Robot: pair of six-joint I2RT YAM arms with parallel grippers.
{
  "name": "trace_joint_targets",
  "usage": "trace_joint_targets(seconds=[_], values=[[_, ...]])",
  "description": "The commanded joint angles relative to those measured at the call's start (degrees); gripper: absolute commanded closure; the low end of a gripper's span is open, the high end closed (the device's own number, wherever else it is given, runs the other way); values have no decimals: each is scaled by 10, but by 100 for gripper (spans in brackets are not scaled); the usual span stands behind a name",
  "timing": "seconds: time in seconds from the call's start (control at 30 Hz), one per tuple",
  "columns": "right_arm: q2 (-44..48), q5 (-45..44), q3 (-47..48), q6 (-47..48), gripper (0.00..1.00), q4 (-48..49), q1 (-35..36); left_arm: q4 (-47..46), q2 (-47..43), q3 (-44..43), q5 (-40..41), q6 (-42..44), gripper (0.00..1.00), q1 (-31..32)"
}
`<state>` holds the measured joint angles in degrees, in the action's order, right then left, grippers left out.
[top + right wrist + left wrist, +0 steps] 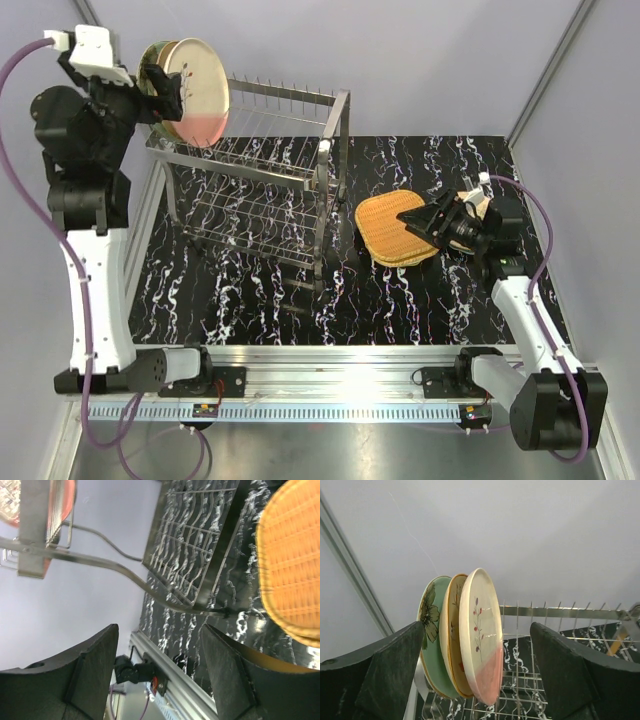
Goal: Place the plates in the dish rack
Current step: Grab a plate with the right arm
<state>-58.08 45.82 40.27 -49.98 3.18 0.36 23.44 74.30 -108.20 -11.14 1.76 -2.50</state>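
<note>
Three plates stand on edge at the left end of the dish rack (335, 130): a mint-green flowered one (431, 630), a cream one (450, 630) and a pink-cream one (482, 645), which is the front one (200, 90) from above. My left gripper (476, 630) is open, with its fingers (390, 670) wide on either side of the plates, touching none. It hangs at the rack's top left (165, 85). An orange wicker plate (390, 232) lies flat on the table right of the rack. My right gripper (418, 222) hovers open over its right part, holding nothing.
The black marbled table (250, 300) runs from the rack to an aluminium rail (330, 355) at the near edge. Grey walls close the back and both sides. The rack's lower wire shelf (190, 535) and the wicker plate (292, 565) show in the right wrist view.
</note>
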Motion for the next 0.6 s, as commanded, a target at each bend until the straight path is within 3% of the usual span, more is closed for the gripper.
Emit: trace_joint_targets(seconds=[0.0, 0.1, 0.27, 0.33, 0.57], values=[[22, -79, 24, 47, 25, -63, -1, 4, -56, -20, -2, -63, 1, -3], [27, -130, 35, 52, 26, -125, 0, -14, -92, 21, -55, -131, 1, -4], [18, -249, 38, 61, 27, -225, 0, -100, -175, 186, -200, -265, 1, -1], [20, -278, 31, 80, 27, -229, 0, -133, -206, 263, -221, -278, 1, 5], [32, -390, 3, 117, 31, -245, 0, -118, -316, 415, -224, -273, 1, 37]])
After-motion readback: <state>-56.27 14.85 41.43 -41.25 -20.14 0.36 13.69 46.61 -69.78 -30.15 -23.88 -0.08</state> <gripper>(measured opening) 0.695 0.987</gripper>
